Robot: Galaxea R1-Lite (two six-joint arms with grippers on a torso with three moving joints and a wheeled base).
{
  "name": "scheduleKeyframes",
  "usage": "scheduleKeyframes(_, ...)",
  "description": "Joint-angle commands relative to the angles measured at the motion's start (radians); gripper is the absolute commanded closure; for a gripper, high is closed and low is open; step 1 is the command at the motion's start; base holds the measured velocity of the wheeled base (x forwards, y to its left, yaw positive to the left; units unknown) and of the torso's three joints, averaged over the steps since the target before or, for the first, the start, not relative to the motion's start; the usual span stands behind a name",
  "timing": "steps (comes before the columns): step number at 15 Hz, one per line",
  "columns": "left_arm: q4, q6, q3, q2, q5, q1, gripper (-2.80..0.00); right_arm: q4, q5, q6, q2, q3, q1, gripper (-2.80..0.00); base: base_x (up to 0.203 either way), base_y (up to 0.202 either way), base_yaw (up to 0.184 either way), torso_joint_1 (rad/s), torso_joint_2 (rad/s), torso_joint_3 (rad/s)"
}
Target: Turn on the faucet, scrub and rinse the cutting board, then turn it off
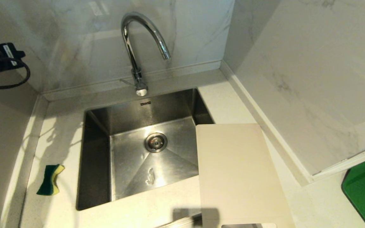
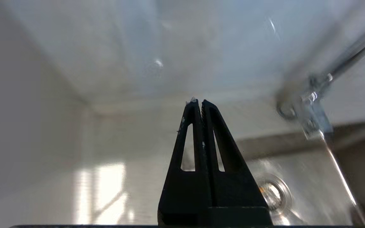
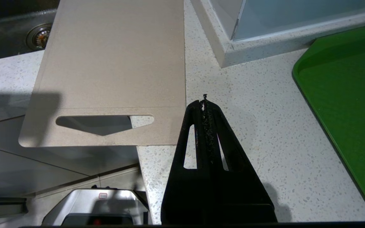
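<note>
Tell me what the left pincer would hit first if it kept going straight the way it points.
Most likely the marble back wall. The shut left pincer aims at the wall behind the counter, with the faucet off to one side of that line. Depth is unclear in the blurred wrist view.

cutting board (image 1: pixel 233 171) — right of sink (image 1: pixel 97 152)

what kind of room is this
Most likely a kitchen: a steel sink set in a speckled countertop, a chrome gooseneck faucet behind it, and a cutting board and sponge alongside.
</note>
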Motion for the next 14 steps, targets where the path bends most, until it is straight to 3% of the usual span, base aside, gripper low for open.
scheduleKeyframes(1, 0.016, 0.008, 0.067, -0.139, 0.002, -0.006, 0.0, 0.0, 0.0, -0.001, 0.0, 0.0, 0.0, 0.0, 0.0, 0.0, 0.0, 0.0, 0.0, 0.0)
scheduleKeyframes(7, 0.023, 0.007, 0.561, -0.476, -0.073, -0.021, 0.0, 0.0, 0.0, -0.001, 0.0, 0.0, 0.0, 0.0, 0.0, 0.0, 0.0, 0.0, 0.0, 0.0)
scheduleKeyframes(14, -0.055, 0.002, 1.04, -0.858, -0.092, -0.012, 0.0, 0.0, 0.0, -0.001, 0.0, 0.0, 0.0, 0.0, 0.0, 0.0, 0.0, 0.0, 0.0, 0.0)
